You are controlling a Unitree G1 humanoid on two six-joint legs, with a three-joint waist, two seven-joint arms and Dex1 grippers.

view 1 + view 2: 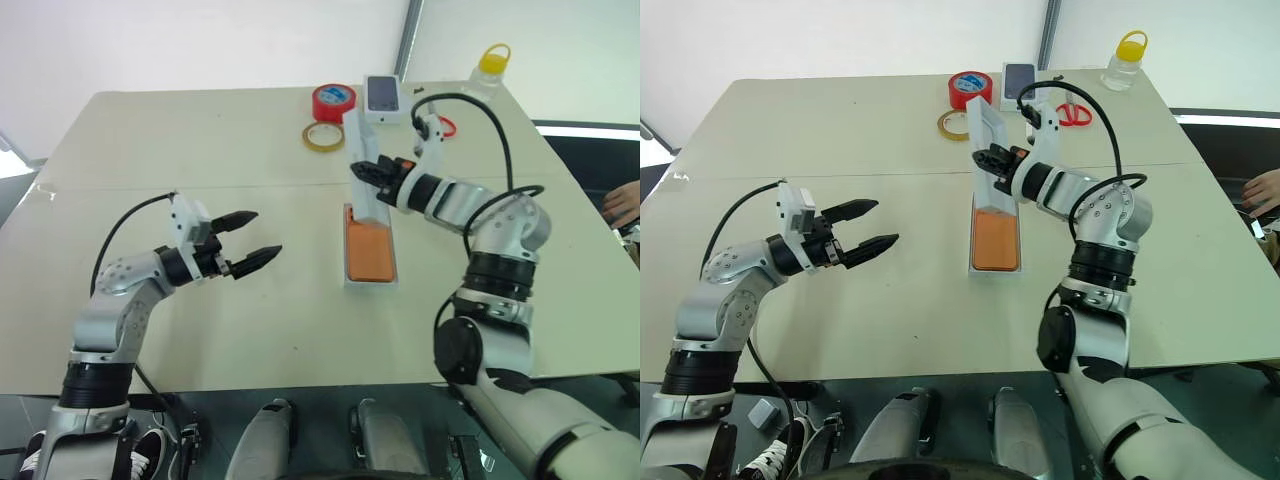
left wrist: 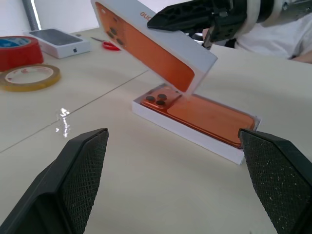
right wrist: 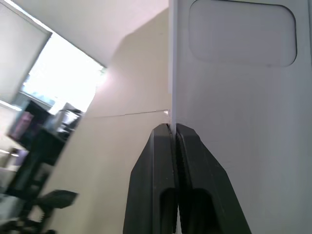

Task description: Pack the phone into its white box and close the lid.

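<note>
Phone (image 1: 369,250) lies face down in the box (image 1: 369,279) mid-bench (image 1: 200,130). The right claw (image 1: 366,171) pinches one wall of the lid (image 1: 362,160), holding it tilted above the box's far end. The left claw (image 1: 258,238) waits spread wide, off to the side. Best to level the lid, square its edges over the box, then lower evenly; a skewed corner would likely jam.

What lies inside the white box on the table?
The orange phone lies back-up in the white box, its lenses visible. The box floor beneath is covered.
</note>
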